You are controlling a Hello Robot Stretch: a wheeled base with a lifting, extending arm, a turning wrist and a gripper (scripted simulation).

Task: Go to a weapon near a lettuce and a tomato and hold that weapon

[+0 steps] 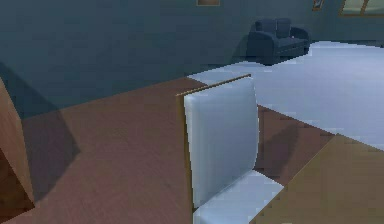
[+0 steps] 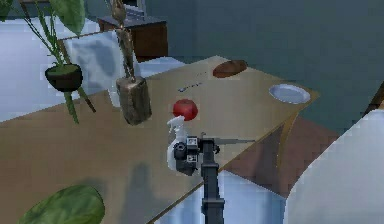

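- Small pale thing (image 2: 175,127): lies on the table (image 2: 60,150) at the far tip of the claw (image 2: 176,146). It is judged to be a white spray bottle, not the weapon.
- Claw: seen in the arm side view at the end of the dark arm (image 2: 211,190), over the table's near half. Whether its fingers are apart or together cannot be told. Because the pale thing rests on the table right at its tip, it also cannot be told whether the claw holds anything.
- Tomato (image 2: 184,108): a red round thing just beyond the claw and the pale thing, farther out on the table.
- Green leafy mass (image 2: 62,206): well to the left of the claw and nearer the table's edge; possibly the lettuce, possibly a plant's leaf.
- Pot (image 2: 133,98): stands upright beyond and left of the claw, near the tomato, and carries a tall stalk.
- Brown loaf-shaped thing (image 2: 230,68) and plate (image 2: 289,93): far beyond and right of the claw, well apart from it.
- Step in hand (judgement): the approach looks nearly complete and the grasp comes next. To do it well, find the weapon, which is not the pale thing. Centre the fingers on it, keeping clear of the tomato. Then lift straight up until it hangs free of the table.
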